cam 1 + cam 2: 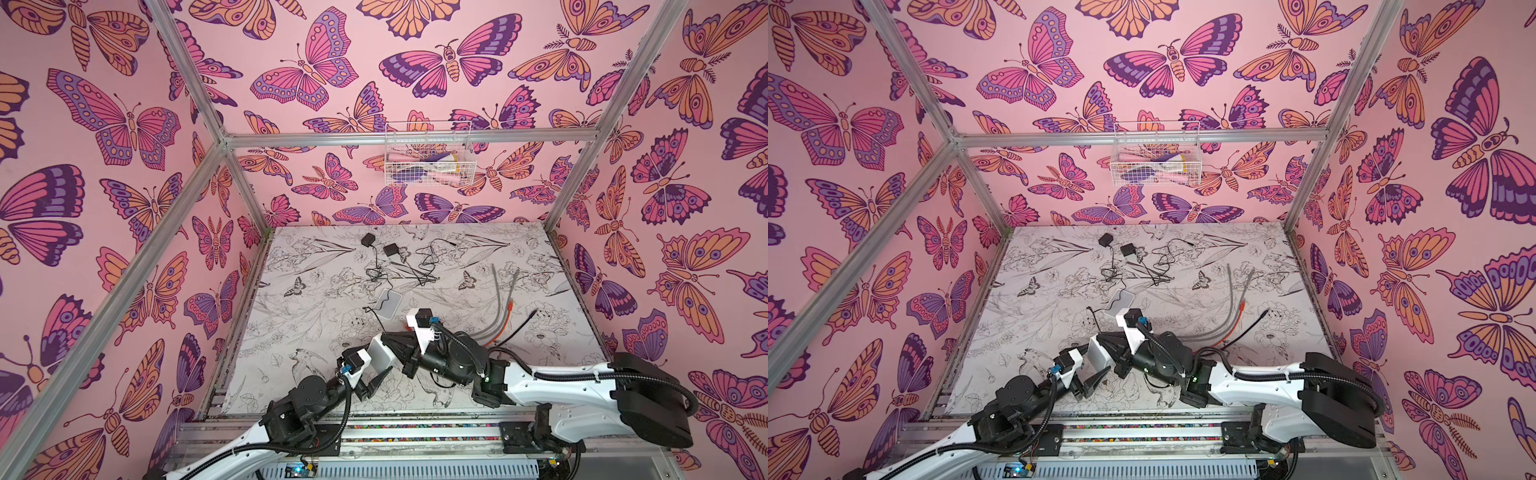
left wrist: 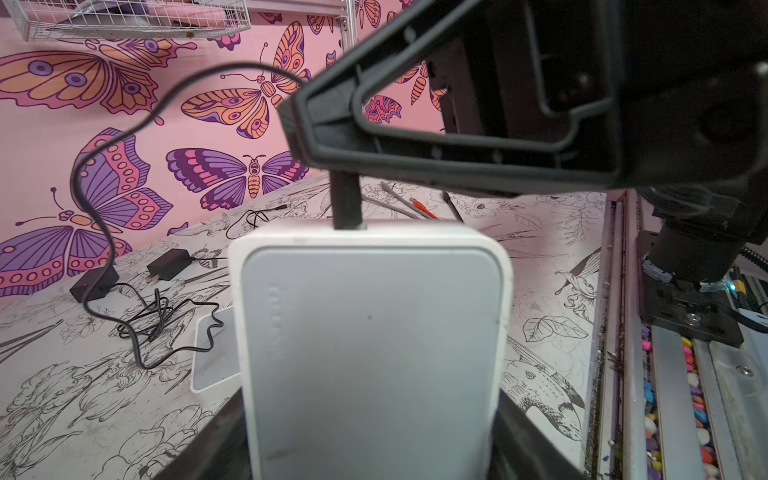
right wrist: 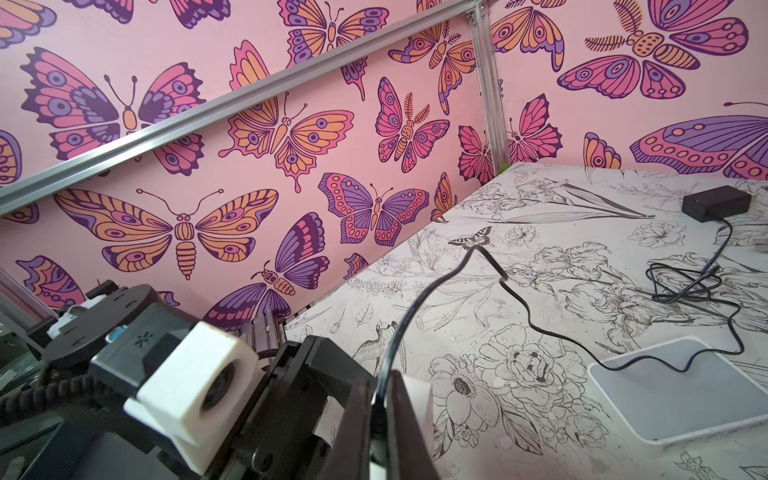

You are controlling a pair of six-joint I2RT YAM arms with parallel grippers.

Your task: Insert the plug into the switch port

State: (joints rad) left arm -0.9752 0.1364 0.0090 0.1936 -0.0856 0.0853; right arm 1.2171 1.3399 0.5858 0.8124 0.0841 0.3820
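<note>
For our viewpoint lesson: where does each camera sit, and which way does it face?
Top view: high in front, looking down on the table; left arm and right arm show.
Top view: beside it, same table, same arms.
Left wrist: on left arm, facing held switch and plug; own fingers, right gripper show.
Right wrist: on right arm, facing left wall; right gripper shows.
Shared: both wrist views show the spare switch.

White arm shells [image 1: 561,382], black joints [image 1: 309,388], corrugated black cables [image 1: 348,399].

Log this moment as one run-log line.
left tool: holds white rectangular plastic switch | right tool: shut on black cylindrical plug | plug: meets switch edge, depth unclear
</note>
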